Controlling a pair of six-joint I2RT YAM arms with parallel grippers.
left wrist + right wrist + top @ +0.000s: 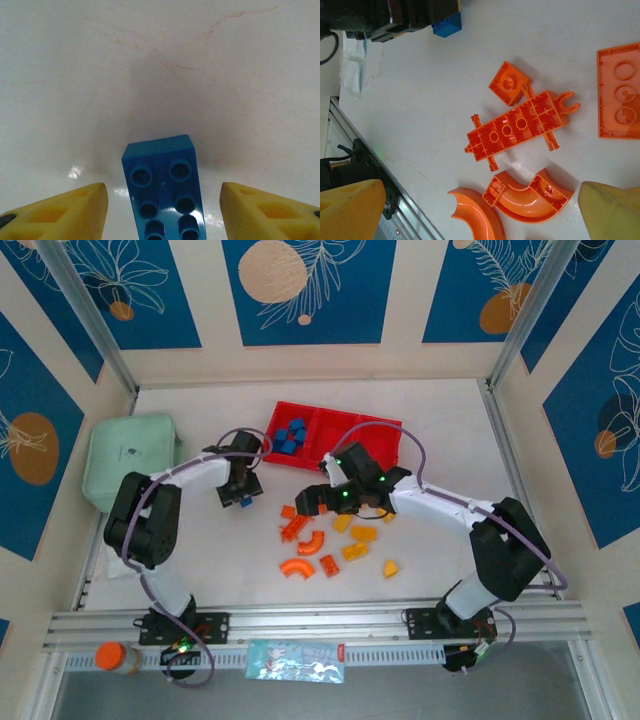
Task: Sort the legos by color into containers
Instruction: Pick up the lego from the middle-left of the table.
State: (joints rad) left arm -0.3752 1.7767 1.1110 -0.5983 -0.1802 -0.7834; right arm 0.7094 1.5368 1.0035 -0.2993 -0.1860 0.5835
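A blue lego lies studs-up on the table between the yellow fingers of my left gripper, which is open with a gap on each side. From above, that left gripper stands left of the red tray; several blue legos lie in its left container. My right gripper is open over two orange arches and a flat orange piece. The top view puts the right gripper above loose orange legos and yellow legos.
A mint-green pouch lies at the far left. On the front rail side sit an orange-lidded jar and a flat packet. An orange plate and a small orange square lie close by.
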